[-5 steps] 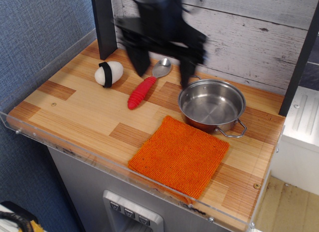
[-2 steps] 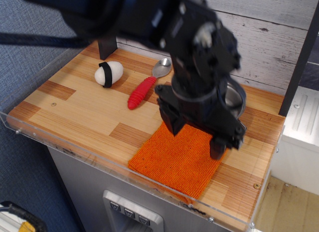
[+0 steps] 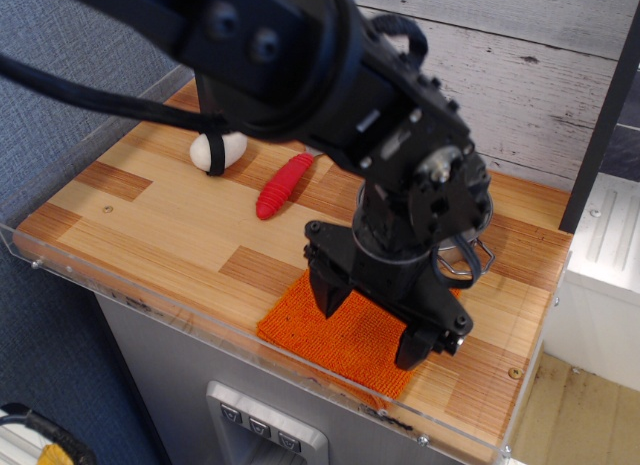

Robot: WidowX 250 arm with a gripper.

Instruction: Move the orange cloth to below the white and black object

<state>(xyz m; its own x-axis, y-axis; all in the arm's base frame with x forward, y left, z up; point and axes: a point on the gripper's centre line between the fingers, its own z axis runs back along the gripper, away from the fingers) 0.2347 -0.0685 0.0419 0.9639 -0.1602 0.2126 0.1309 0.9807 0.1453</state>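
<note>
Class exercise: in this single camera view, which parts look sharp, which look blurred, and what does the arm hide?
In observation.image, the orange cloth and wooden table look sharp; the upper arm is slightly motion-blurred; the open gripper is fairly crisp; the arm hides most of the steel pot.

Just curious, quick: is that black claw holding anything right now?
Gripper: open, holding nothing, fingers spread over the square bright orange knitted cloth.

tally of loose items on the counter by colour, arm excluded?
Orange: 1, the orange cloth
White with black band: 1, the white and black object, partly hidden by the arm
Red: 1, the red-handled spoon, bowl hidden
Steel: 1, the pot, mostly hidden
Total: 4
</note>
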